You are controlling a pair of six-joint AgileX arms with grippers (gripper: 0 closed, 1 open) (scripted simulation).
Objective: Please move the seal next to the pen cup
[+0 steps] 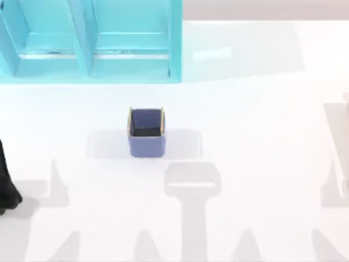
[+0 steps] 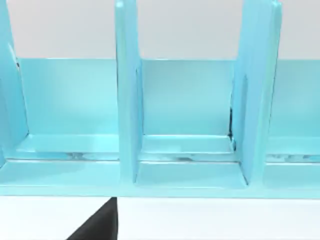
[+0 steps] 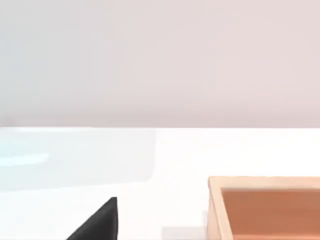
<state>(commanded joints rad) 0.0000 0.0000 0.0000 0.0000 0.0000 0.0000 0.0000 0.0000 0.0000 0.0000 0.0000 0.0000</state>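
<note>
The pen cup (image 1: 146, 131), a small square blue-purple cup with a dark inside and yellowish rim edges, stands upright on the white table a little left of centre. The seal is out of view. My left gripper (image 1: 6, 188) is a black shape at the table's left edge, well apart from the cup, and a black tip of it (image 2: 100, 225) faces the shelf in the left wrist view. A black tip of my right gripper (image 3: 100, 222) hangs over bare white table in the right wrist view.
A large turquoise shelf unit (image 1: 90, 41) with upright dividers (image 2: 127, 95) stands at the back left, behind the cup. An open light wooden box (image 3: 265, 205) sits on the table in the right wrist view. Grey arm shadows fall across the front of the table.
</note>
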